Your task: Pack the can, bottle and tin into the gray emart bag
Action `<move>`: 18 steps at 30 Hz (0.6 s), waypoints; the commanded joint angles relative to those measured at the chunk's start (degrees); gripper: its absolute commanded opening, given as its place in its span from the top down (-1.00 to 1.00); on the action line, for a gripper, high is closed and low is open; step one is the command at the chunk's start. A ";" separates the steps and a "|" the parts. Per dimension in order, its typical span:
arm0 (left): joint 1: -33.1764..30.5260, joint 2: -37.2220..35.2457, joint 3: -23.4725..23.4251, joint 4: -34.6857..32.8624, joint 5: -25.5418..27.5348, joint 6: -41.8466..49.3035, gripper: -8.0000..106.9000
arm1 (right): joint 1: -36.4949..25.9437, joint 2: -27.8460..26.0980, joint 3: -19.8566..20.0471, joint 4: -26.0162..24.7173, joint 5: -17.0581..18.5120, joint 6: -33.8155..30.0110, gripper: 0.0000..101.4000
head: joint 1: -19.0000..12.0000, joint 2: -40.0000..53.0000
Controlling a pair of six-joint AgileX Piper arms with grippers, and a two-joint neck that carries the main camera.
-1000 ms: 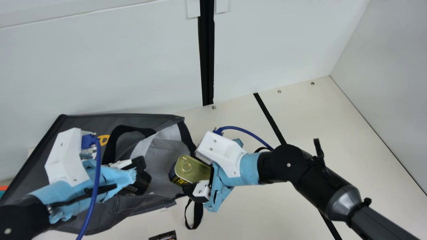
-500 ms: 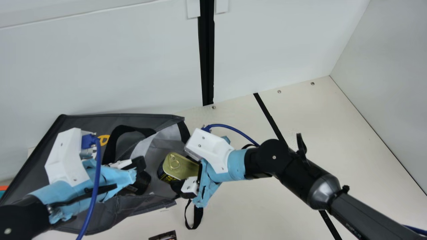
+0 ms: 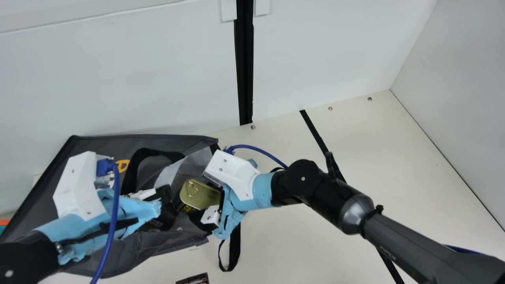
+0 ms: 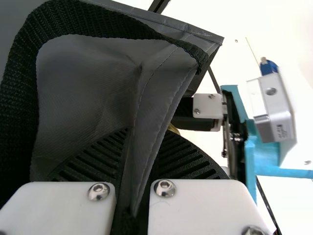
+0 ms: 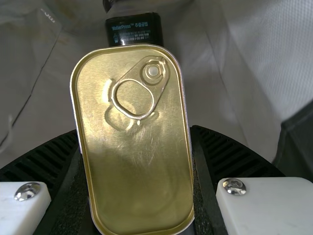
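Observation:
The gray bag lies on its side at the left of the main view, its mouth facing right. My left gripper is at the mouth; in the left wrist view my left gripper pinches the bag's edge. The gold tin is at the opening, held by my right gripper. From the right wrist, the tin sits between the fingers of my right gripper, its ring-pull lid facing the camera. Beyond it a dark item with blue print lies inside the bag.
A black strap loop hangs from the bag's mouth onto the table. A small dark printed item lies at the near edge. The white back wall rises right behind the bag.
My right gripper has moved left with the tin, from beside the bag's right rim farther into its opening. The left arm and the bag have kept still.

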 commanded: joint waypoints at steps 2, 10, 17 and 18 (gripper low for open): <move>0.00 0.00 0.00 0.00 0.00 0.00 0.68 | 0.22 1.27 -0.51 0.40 -0.01 -0.78 1.00 | -1.30 -0.05; 0.00 0.00 0.00 0.00 0.00 0.00 0.68 | 0.71 4.60 -1.92 2.19 -0.98 -3.27 1.00 | -1.30 -0.05; 0.00 0.00 0.00 0.00 0.00 0.00 0.68 | 1.05 7.73 -3.67 3.64 -1.80 -4.86 1.00 | -1.30 -0.05; 0.00 0.00 0.00 0.00 0.00 0.00 0.68 | 1.09 8.20 -3.97 3.85 -1.91 -5.04 1.00 | -1.30 -0.05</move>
